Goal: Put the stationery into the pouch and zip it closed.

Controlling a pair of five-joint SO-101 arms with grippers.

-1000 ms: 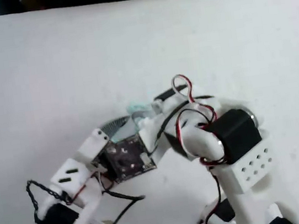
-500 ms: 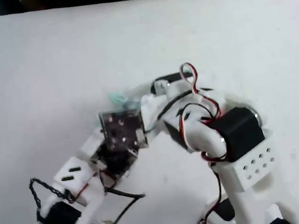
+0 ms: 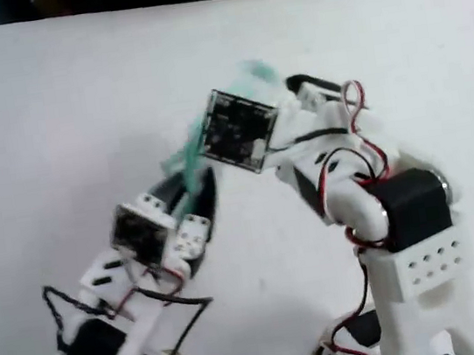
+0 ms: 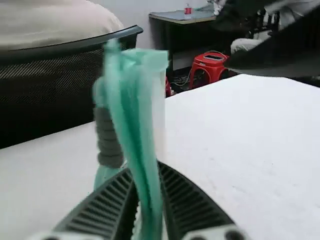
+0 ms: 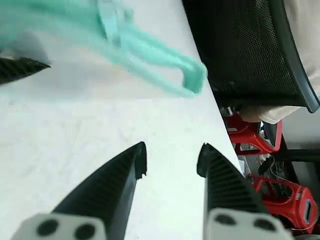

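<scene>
- Plainly, the white table point(image 3: 49, 98) lies beneath the pouch point(image 4: 132, 100) and both arms.
- The right gripper point(image 5: 172, 150) is near the pouch. Its jaws are spread wide apart with nothing between them and nothing touching them. The pouch's teal edge crosses just ahead of its tips.
- The left gripper point(image 4: 145, 172) is clamped tight on the pouch's lower end, one ribbed jaw pressed against each side.
- The pouch is a thin teal fold standing up out of those jaws, with a grey ribbed piece point(image 4: 107, 140) lying against it.
</scene>
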